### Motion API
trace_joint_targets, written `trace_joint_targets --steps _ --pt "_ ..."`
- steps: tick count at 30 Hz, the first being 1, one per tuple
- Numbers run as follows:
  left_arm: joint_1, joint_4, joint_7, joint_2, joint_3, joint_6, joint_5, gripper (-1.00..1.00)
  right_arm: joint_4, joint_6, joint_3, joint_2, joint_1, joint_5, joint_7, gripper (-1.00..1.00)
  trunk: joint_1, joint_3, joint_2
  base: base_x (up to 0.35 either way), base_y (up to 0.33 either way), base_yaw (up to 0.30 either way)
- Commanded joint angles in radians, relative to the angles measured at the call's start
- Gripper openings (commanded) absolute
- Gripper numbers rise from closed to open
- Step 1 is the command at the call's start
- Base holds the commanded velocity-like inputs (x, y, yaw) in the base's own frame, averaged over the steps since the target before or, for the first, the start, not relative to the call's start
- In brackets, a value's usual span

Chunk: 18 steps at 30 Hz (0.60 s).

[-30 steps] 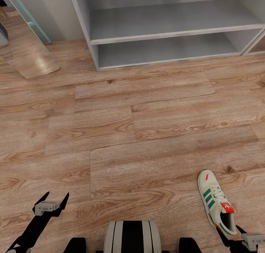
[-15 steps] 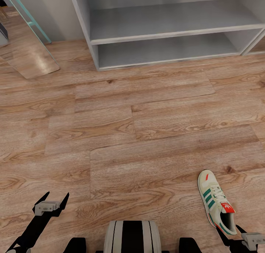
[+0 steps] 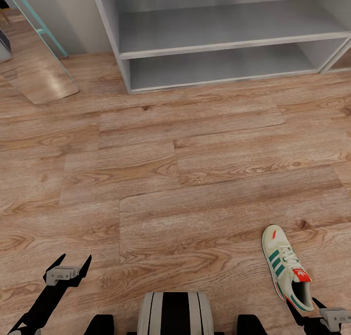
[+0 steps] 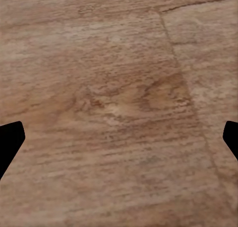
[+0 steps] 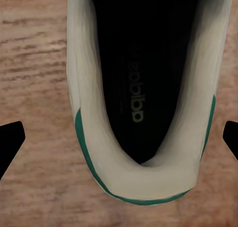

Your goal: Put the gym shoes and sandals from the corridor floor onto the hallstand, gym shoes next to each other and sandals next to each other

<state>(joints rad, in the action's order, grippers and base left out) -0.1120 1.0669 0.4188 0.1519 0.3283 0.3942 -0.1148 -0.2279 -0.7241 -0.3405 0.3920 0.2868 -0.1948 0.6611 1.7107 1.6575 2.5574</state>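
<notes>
Cream-white gym shoe [image 3: 287, 268] lies on the corridor floor [image 3: 175, 179], well short of the hallstand [image 3: 219, 37]; right gripper [image 3: 319, 311] hovers spread over its heel, left gripper [image 3: 68, 266] spread, empty

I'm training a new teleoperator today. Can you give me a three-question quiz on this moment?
1. True or false: the sneaker is on the shoe rack.
2. Which gripper is above the sneaker's heel opening? A) left gripper B) right gripper
3. Fill in: the left gripper's fingers are ___ over bare floor.

Key: 1 false, it lies on the floor. 2 B. 3 open.
</notes>
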Motion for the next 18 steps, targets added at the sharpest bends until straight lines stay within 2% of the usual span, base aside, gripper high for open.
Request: trace_joint_targets --steps 1,18 --pt "0.000 0.000 0.000 0.000 0.000 0.000 0.000 1.00 0.000 0.000 0.000 0.000 0.000 0.000 0.000 1.00 0.000 0.000 0.000 0.000 0.000 0.000" --pt "0.000 0.000 0.000 0.000 0.000 0.000 0.000 1.00 0.000 0.000 0.000 -0.001 0.000 0.000 0.000 1.00 0.000 0.000 0.000 0.000 0.000 0.000"
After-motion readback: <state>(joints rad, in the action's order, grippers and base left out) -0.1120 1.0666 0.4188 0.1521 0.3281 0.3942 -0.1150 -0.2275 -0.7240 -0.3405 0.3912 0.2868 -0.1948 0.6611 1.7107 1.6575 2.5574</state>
